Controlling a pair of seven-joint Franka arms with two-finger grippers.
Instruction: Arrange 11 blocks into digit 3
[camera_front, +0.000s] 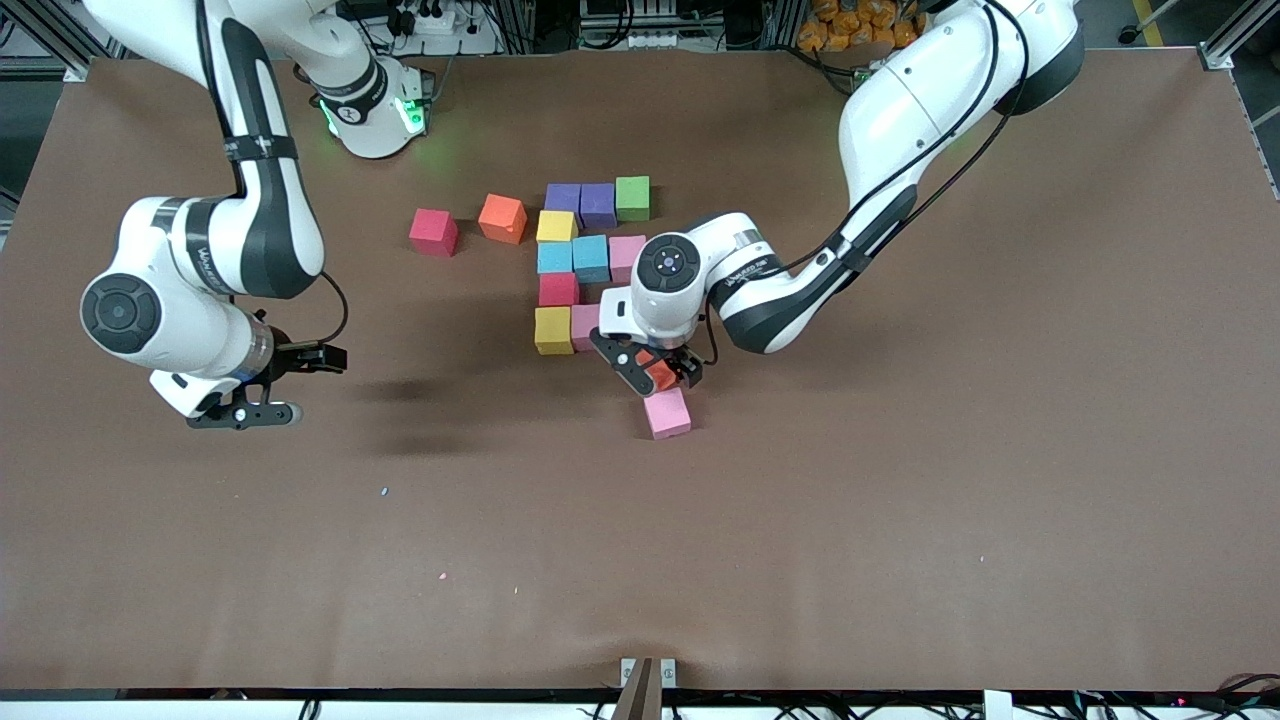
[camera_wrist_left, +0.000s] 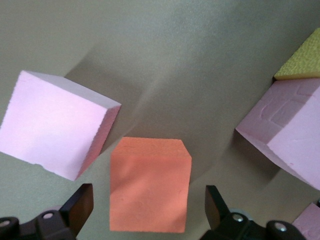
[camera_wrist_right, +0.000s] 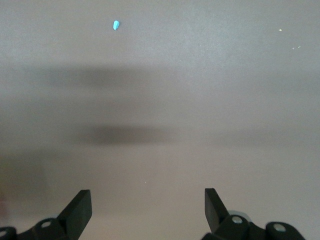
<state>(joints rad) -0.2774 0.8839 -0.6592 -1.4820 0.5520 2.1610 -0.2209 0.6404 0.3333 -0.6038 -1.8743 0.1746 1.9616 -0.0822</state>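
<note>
The table (camera_front: 900, 520) carries a cluster of blocks (camera_front: 590, 258) near its middle. The left gripper (camera_front: 660, 374) hangs spread around an orange block (camera_wrist_left: 150, 185), just beside a pink block (camera_front: 667, 413). The right gripper (camera_front: 245, 412) waits, spread, over bare table toward the right arm's end.

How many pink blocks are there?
3: one in the cluster beside the blue, one beside the lower yellow, one alone nearest the camera. Others may be hidden.
</note>
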